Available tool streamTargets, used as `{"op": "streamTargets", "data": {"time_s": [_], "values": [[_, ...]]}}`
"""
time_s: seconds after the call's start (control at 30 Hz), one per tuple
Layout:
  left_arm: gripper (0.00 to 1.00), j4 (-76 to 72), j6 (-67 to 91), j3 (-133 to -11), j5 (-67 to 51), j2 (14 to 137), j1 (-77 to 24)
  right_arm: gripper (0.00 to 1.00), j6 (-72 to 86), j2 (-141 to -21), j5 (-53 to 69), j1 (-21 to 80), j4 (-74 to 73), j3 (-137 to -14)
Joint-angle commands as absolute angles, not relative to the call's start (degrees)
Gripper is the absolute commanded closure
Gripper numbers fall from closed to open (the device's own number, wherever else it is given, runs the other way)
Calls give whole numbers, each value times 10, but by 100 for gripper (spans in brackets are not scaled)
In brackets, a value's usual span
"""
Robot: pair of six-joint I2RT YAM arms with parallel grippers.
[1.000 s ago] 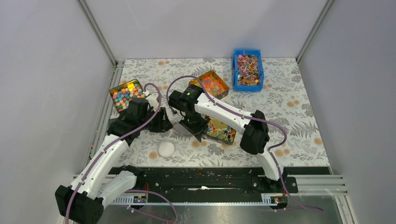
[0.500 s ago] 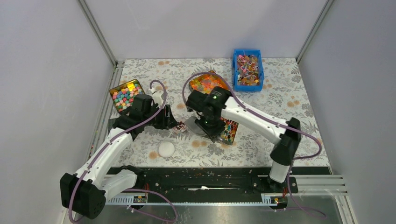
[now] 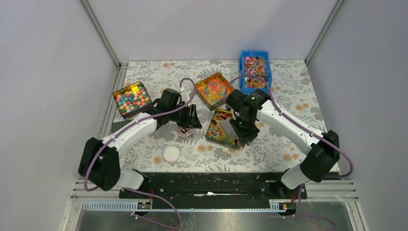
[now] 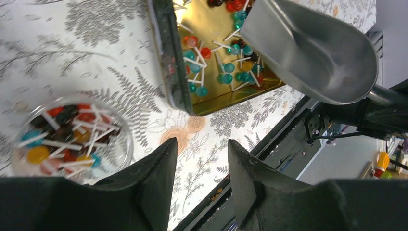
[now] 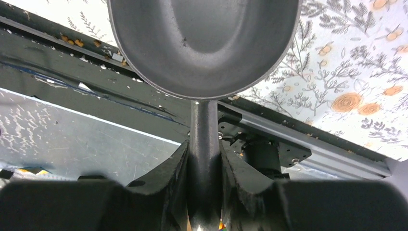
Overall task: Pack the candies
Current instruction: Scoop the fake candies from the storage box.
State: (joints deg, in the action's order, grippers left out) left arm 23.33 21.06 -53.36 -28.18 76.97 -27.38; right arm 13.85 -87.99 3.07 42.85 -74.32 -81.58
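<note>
Candies with thin pale ends fill a small clear cup (image 4: 72, 130) (image 3: 185, 131) on the table. More candies lie in a gold tin (image 4: 216, 62) (image 3: 222, 129) beside it, and others in the blue bin (image 3: 255, 72) at the back. My left gripper (image 4: 202, 149) (image 3: 191, 120) is open with nothing between its fingers; the cup sits just outside its left finger. My right gripper (image 5: 204, 154) (image 3: 240, 129) is shut on the handle of a metal scoop (image 5: 202, 43) (image 4: 312, 53). The scoop's bowl is empty and hangs over the gold tin's near end.
A tin of blocky cube sweets (image 3: 131, 98) sits at the left. A tin of orange-yellow-green pieces (image 3: 214, 90) stands behind the cup. A white round lid (image 3: 171, 154) lies near the front, before the black rail (image 3: 207, 180).
The right arm has swung right, carrying the scoop from over the cup to over the gold tin. The left arm has reached right, up to the cup.
</note>
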Motion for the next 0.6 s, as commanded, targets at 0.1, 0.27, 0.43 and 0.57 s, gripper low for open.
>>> {"op": "streamTargets", "data": {"time_s": [0.1, 0.27, 0.43, 0.57], "values": [[55, 182, 221, -610, -307, 857, -328, 100, 137, -843, 85, 397, -776, -778], [54, 192, 209, -638, -293, 907, -353, 100, 129, -865, 139, 383, -796, -776], [55, 243, 168, -669, -266, 955, -373, 100, 117, -899, 170, 371, -815, -799], [59, 288, 138, -687, -221, 980, -379, 100, 101, -933, 177, 368, -835, -822]]}}
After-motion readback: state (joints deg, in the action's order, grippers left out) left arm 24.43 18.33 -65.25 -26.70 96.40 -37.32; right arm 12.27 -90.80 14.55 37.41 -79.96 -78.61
